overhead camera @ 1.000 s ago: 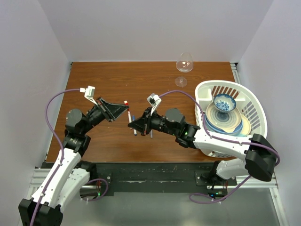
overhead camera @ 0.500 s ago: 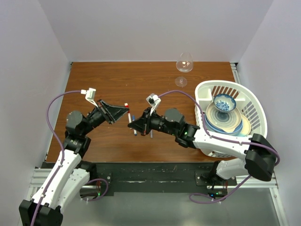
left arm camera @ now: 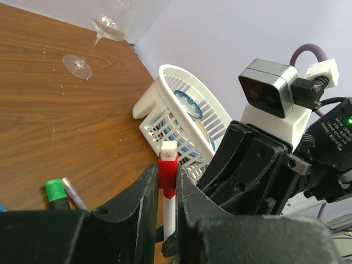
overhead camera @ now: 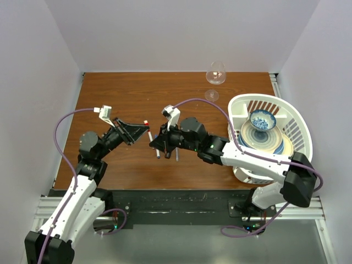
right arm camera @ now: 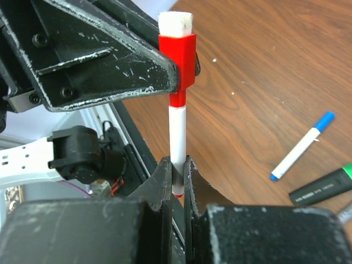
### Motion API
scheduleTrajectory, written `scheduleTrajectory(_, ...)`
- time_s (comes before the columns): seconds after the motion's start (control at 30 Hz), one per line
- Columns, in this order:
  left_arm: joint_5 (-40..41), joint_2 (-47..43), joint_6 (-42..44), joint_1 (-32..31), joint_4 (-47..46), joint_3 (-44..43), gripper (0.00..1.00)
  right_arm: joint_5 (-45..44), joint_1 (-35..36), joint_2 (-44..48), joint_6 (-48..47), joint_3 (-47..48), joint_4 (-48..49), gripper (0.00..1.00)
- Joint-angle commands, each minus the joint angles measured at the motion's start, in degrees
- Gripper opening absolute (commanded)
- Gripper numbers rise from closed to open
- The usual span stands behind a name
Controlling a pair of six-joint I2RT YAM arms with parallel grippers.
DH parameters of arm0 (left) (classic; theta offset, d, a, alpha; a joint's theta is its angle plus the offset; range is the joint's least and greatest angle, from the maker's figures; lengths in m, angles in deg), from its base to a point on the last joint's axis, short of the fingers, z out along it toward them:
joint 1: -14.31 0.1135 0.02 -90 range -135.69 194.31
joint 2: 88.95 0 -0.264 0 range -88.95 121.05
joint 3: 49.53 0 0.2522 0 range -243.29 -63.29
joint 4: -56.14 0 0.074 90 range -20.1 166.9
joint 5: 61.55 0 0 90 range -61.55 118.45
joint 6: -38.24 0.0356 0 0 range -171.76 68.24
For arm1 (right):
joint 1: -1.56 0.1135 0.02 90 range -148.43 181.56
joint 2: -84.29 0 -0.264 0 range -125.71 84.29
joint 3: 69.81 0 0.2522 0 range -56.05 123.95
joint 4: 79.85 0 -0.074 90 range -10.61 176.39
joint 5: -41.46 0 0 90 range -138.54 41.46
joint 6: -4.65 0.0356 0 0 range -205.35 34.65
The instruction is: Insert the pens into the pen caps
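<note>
**Clerk:** Item one, white pen [right arm camera: 177, 132]. Position and axis?

**Checker:** It is held off the table [overhead camera: 121, 93], between the two arms. In the right wrist view its long axis stands upright. The red cap [right arm camera: 177, 52] sits over its top end, and the cap's square white tip points up. From above, the capped end points away from the arm bases.

**Clerk:** Grippers?

**Checker:** The left gripper [left arm camera: 166, 181] is narrow, pinching the red cap from both sides. The right gripper [right arm camera: 176, 173] is narrow, clamped on the white barrel just above a red band at its lower end.

**Clerk:** Loose stock?

**Checker:**
- A blue-capped pen [right arm camera: 300, 148], lying flat on the wood.
- A black marker [right arm camera: 322, 187] with a green end, just beside it.
- A thin grey pen [left arm camera: 71, 190], next to the marker.

**Clerk:** Surface and room?

**Checker:**
- Brown wood-grain tabletop.
- Plain pale walls [overhead camera: 181, 33] on three sides.
- A white slatted basket [overhead camera: 240, 101] at the right, holding plates [overhead camera: 264, 144] and a blue bowl [overhead camera: 262, 119].
- A wine glass [overhead camera: 215, 73] at the far edge.
</note>
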Motion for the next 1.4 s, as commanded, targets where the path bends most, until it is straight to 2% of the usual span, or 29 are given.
scheduleTrajectory(0.0, -9.71, 1.07, 0.47, -1.29, 3.76, 4.07, 0.00, -5.03, -3.79, -0.85, -2.43, 9.70, 9.35, 0.00)
scheduleTrajectory(0.13, -9.09, 1.25, -6.98, -2.60, -6.41, 10.73, 0.00, -5.12, -4.14, -3.84, -4.27, 13.57, 11.02, 0.00)
scheduleTrajectory(0.33, -8.57, 2.04, -10.51, -4.54, -12.23, 16.19, 0.00, -4.16, -6.60, -7.09, -4.27, 15.33, 16.73, 0.00)
scheduleTrajectory(0.47, -7.61, 3.71, -10.09, -5.41, -11.37, 17.34, 0.00, -5.04, -8.97, -9.64, -5.33, 19.81, 13.84, 0.00)
scheduleTrajectory(0.63, -3.91, 4.93, -7.36, -7.18, -7.49, 17.08, 0.00, -1.53, -9.76, -12.54, -7.35, 23.95, 13.22, 0.00)
scheduleTrajectory(0.97, -5.83, 8.72, -9.81, -9.64, -14.78, 18.84, 0.00, 3.57, -12.57, -14.57, -8.05, 25.88, 16.91, 0.00)
scheduleTrajectory(1.1, -5.32, 7.15, -7.89, -9.73, -10.50, 14.90, 0.00, 7.35, -12.84, -13.96, -10.59, 26.50, 13.84, 0.00)
scheduleTrajectory(1.17, -4.17, 6.17, -4.82, -9.55, -3.91, 11.21, 0.00, 9.37, -12.84, -13.08, -10.43, 24.49, 14.54, 0.00)
scheduleTrajectory(1.37, -0.49, 8.45, 2.22, -9.55, 9.54, -6.46, 0.00, 13.59, -12.67, -6.49, -10.16, 12.98, 17.17, 0.00)
